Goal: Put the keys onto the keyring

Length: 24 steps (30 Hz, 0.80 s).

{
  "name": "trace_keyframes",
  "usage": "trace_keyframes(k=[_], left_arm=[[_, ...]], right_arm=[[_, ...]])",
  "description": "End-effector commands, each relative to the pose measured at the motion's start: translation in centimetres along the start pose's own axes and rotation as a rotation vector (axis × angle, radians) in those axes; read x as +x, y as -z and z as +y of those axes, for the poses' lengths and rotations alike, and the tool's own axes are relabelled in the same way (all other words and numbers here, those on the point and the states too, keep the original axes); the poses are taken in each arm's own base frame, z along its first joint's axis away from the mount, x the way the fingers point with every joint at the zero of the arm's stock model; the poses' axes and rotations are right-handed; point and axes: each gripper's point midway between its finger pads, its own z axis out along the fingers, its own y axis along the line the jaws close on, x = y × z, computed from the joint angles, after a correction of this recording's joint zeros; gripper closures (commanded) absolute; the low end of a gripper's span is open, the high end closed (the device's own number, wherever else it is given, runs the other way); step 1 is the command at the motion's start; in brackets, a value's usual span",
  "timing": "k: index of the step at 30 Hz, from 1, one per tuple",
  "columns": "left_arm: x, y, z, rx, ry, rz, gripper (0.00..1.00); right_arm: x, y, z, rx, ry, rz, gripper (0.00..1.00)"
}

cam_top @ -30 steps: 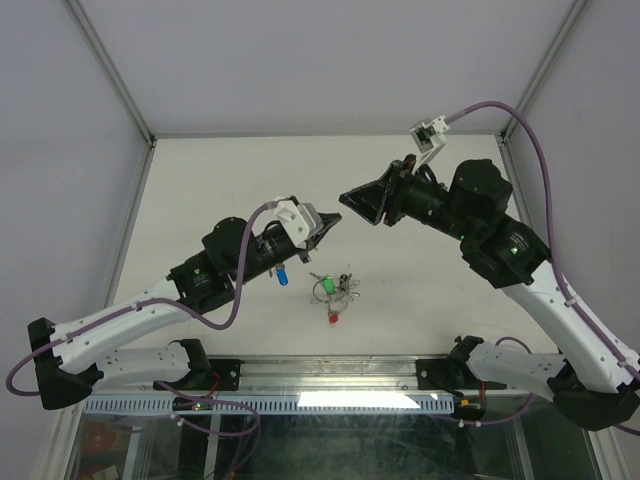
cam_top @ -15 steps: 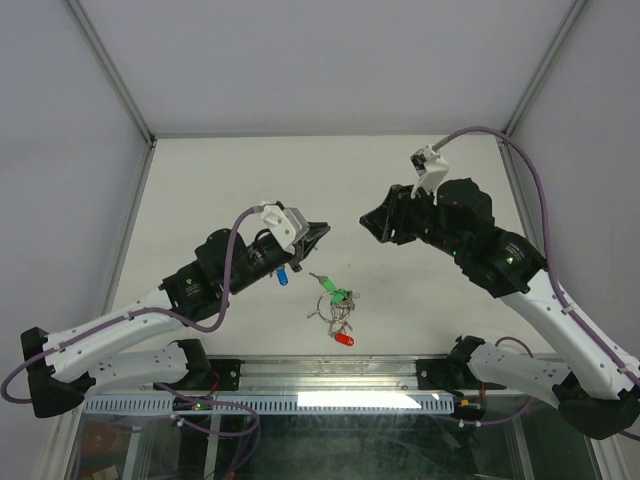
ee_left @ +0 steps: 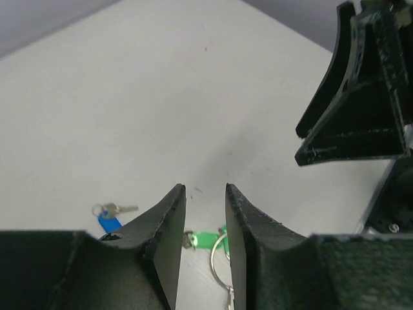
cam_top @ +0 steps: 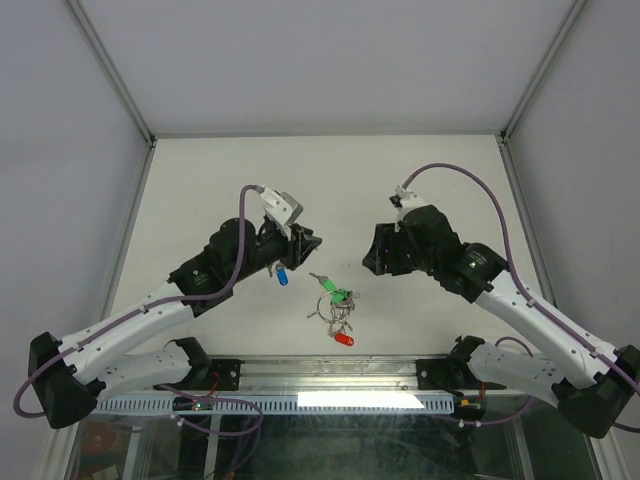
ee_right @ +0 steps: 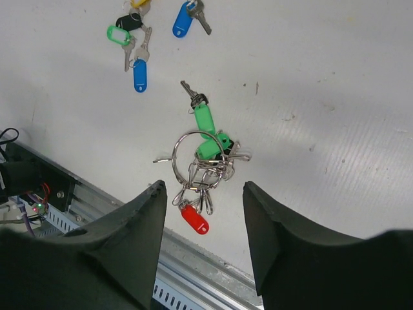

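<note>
My left pincer is parted slightly and my right pincer is half open, both empty, hanging over the keyring that lies on the counter at mid-frame, probably poised to pick it up.

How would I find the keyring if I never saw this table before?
Look at the white table, near its front edge, between the left arm and the right arm. The keyring lies there, a thin silver wire ring bunched with keys. Unlike the loose blue key beside it, its bunch has green tags and one red tag.
</note>
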Motion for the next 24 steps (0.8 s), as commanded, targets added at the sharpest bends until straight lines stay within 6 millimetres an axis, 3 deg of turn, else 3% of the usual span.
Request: trace_keyframes(k=[1,5,9,20,24], left_arm=[[5.2,0.9,-0.9,0.024,0.138,0.157,0.68],[9.6,2.1,-1.0,0.015,0.197,0.274,0.63],[12.3,2.7,-1.2,0.013,0.201,0.351,0.60],[14.9,1.3,-2.2,0.045,0.187,0.410,0.59],[15.0,1.0,-2.3,0.055,0.182,0.406,0.60]], right_arm=[[-1.2,0.5,0.5,-0.019,-0.038,-0.070,0.47],[-0.4,-0.2,0.5,-0.027,-0.048,-0.044,0.47],[0.6,-1.2,0.4,-0.024,-0.053,0.008,0.47],[6.0,-4.1,0.2,-0.036,-0.145,0.209,0.54],[6.9,-5.7,0.0,-0.038,-0.178,0.221,0.54]])
